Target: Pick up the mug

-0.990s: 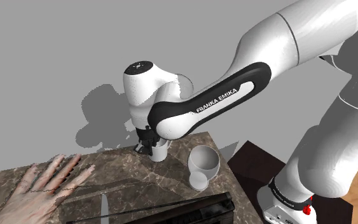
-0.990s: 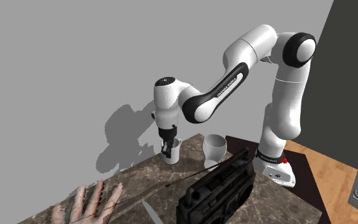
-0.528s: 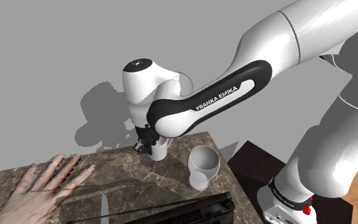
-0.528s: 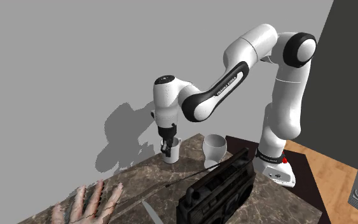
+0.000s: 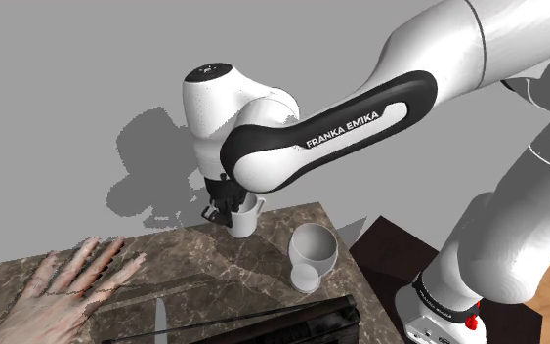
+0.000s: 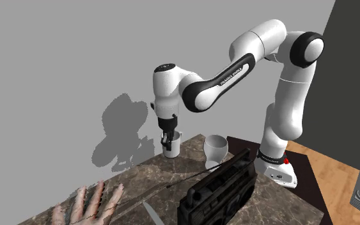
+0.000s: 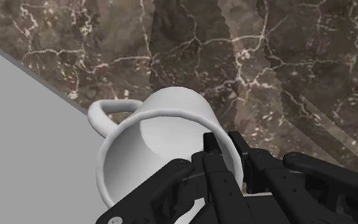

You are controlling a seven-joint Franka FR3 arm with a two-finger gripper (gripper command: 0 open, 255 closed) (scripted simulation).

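Note:
A plain white mug [image 5: 246, 219] hangs tilted just above the far edge of the dark marble table [image 5: 200, 266], close to the grey wall. My black gripper [image 5: 226, 206] is shut on its rim, one finger inside the cup and one outside. In the second exterior view the mug [image 6: 172, 146] hangs under the gripper [image 6: 167, 139], off the tabletop [image 6: 172, 176]. In the wrist view the mug [image 7: 161, 124] has its handle pointing away from the gripper [image 7: 225, 145], and the fingers [image 7: 210, 147] pinch its wall.
A white goblet-shaped cup [image 5: 314, 256] stands on the table beside the mug, toward the stand. A model hand [image 5: 63, 283], a knife [image 5: 158, 315] and a black radio [image 6: 220, 188] lie nearer the table's front. The wall is close behind the mug.
The arm has risen and the mug has come up off the table with it. The gripper has stayed shut on the rim.

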